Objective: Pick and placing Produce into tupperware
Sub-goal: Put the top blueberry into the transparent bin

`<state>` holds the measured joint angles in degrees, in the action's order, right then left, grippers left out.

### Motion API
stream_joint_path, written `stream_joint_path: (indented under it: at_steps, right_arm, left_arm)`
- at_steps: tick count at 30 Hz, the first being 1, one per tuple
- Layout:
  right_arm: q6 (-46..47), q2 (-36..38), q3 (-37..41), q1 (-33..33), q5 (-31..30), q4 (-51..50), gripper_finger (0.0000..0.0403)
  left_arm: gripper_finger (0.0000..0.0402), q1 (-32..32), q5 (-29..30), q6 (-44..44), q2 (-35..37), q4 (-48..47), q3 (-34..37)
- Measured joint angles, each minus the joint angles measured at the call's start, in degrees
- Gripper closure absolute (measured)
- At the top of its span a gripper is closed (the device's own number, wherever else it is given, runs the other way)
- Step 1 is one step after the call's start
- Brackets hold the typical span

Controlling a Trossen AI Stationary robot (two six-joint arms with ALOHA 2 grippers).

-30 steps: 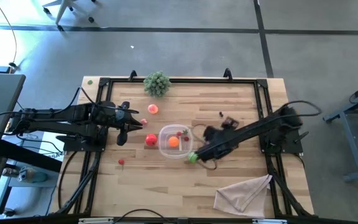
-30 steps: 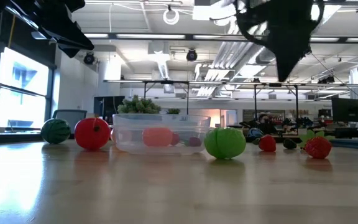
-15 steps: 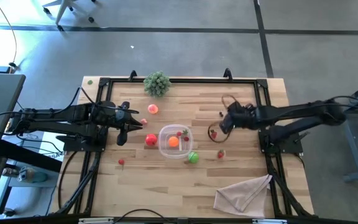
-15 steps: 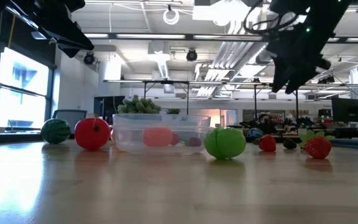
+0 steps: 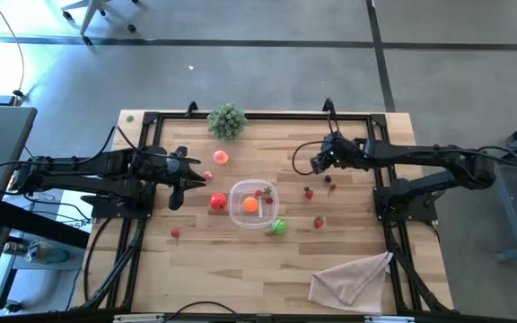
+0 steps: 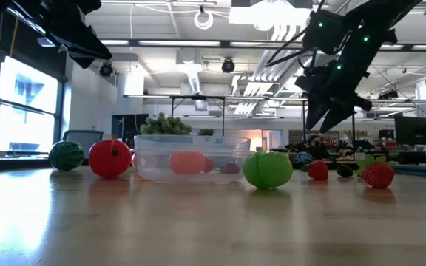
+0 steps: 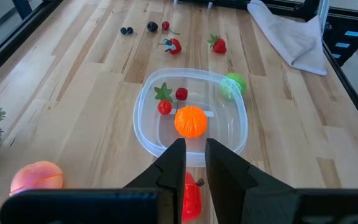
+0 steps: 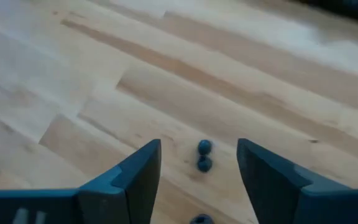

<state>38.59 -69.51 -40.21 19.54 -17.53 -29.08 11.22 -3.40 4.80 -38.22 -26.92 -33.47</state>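
The clear tupperware [image 5: 237,213] sits mid-table and holds an orange [image 7: 191,121] and small red fruits [image 7: 165,106]. Around it on the wood lie a red tomato [image 5: 218,202], a green ball [image 5: 279,227], a peach [image 5: 220,157] and strawberries [image 5: 309,192]. My right gripper [image 5: 316,162] hovers open toward the table's far right, its fingers either side of two dark berries [image 8: 204,155] below them. My left gripper [image 5: 179,186] waits left of the tupperware, with a narrow gap between its fingers [image 7: 194,168].
A grey-green plant sprig [image 5: 227,119] stands at the far edge. A beige cloth [image 5: 353,276] lies at the near right corner. A small red fruit [image 5: 175,234] lies near left. A black frame rail [image 5: 258,115] borders the table.
My right gripper has moved from beside the green ball at the tupperware's near right and swung toward the table's far right, ending over the dark berries. The produce and the tupperware stay where they were.
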Motion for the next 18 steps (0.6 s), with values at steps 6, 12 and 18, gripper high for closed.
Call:
stream_joint_path:
  at_steps: [6,12,18]
  right_arm:
    - [-0.07,-7.67,0.00,0.13,1.47,3.21,0.0221]
    - [-0.04,-13.99,0.00,1.11,-0.20,3.87,0.0222]
    - [-0.02,-18.06,-0.02,2.02,-0.25,5.78,0.0222]
  left_arm:
    - [0.0350,0.01,-0.01,0.02,0.00,0.00,0.00]
    - [0.0350,0.01,-0.01,0.02,-0.01,0.00,0.00]
    - [0.0350,0.00,-0.02,0.02,-0.01,0.00,0.00]
